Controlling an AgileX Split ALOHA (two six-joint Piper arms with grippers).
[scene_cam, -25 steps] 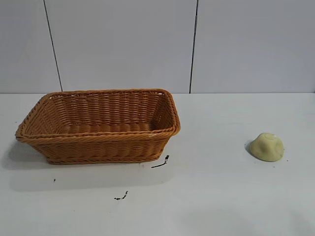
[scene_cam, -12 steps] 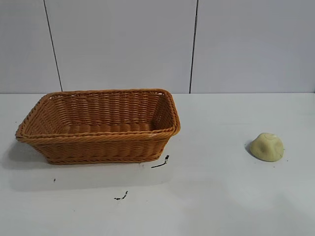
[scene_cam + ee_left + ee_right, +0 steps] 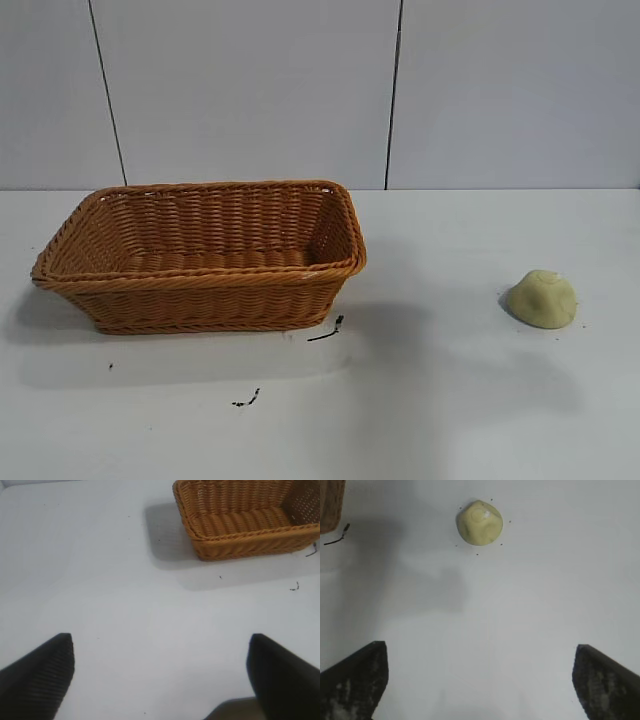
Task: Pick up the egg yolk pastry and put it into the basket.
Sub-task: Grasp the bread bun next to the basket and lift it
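The right gripper (image 3: 479,680) is spread wide and grasps nothing – only its two dark fingertips (image 3: 355,680) are seen, at the edges of the right wrist view. The egg yolk pastry (image 3: 479,522) sits on the white table (image 3: 530,605) ahead of that gripper, roughly centred between the fingertips but well apart from them. Nothing lies on the bare table between gripper and pastry; a soft shadow is cast there. A few tiny dark specks are scattered just around the pastry.

The left gripper (image 3: 160,675) is likewise released and empty, fingertips (image 3: 37,675) wide apart over bare table. The basket (image 3: 240,542) lies well ahead of it and off to one side, with nothing seen inside on the part of the floor that shows. Small dark scuff marks (image 3: 327,331) are seen on the table just beside the basket's near corner.

Hidden or cut off: the basket is cropped at the edge of the left wrist view, and only a sliver of its corner (image 3: 331,505) enters the right wrist view. Part of the basket floor is masked by its near wall in the exterior view.

View differences: neither gripper appears in the exterior view – only the basket (image 3: 200,290) and the pastry (image 3: 542,298), well apart on the table. The pastry is not caught by the left wrist view.
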